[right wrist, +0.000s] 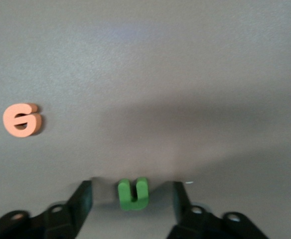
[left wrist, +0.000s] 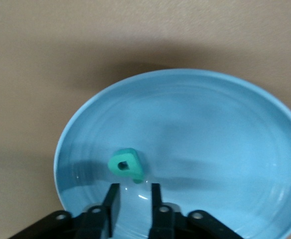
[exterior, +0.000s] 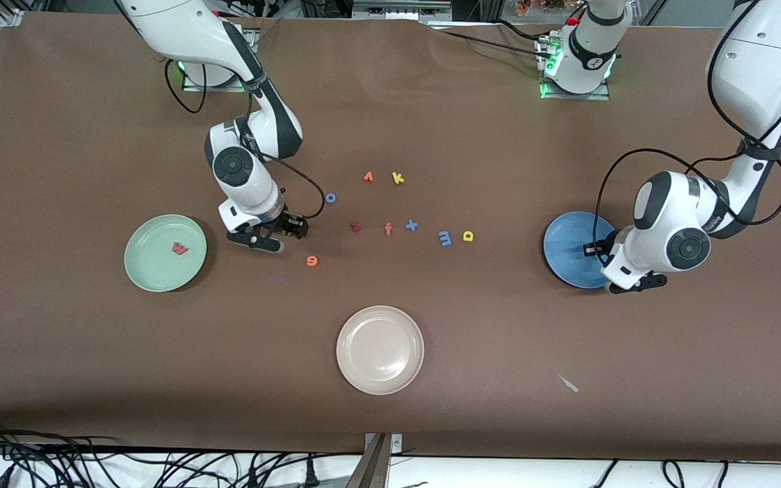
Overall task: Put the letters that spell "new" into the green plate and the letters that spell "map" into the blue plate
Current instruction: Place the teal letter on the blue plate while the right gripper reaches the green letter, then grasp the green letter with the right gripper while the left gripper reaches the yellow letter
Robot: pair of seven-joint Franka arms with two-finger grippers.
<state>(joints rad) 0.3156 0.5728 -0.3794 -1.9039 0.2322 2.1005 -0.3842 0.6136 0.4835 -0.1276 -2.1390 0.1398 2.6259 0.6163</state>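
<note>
My left gripper (left wrist: 133, 191) hangs low over the blue plate (left wrist: 210, 129), open, with the teal "p" (left wrist: 125, 166) lying loose in the plate just off its fingertips. In the front view this gripper (exterior: 590, 249) is over the plate's (exterior: 563, 261) middle. My right gripper (right wrist: 131, 186) is down at the table, open, its fingers either side of the green "n" (right wrist: 133, 195) with a gap on each side. The orange "e" (right wrist: 21, 119) lies close by (exterior: 312, 260). The salmon-red "w" (exterior: 179, 249) lies in the green plate (exterior: 153, 271). The blue "m" (exterior: 445, 238) and yellow "a" (exterior: 468, 236) lie together mid-table.
A cream-white plate (exterior: 380, 349) sits nearest the front camera. Loose letters lie mid-table: dark red "z" (exterior: 355, 227), orange "f" (exterior: 388, 230), blue "x" (exterior: 411, 225), blue "o" (exterior: 330, 198), yellow "k" (exterior: 398, 178) and another orange letter (exterior: 368, 177).
</note>
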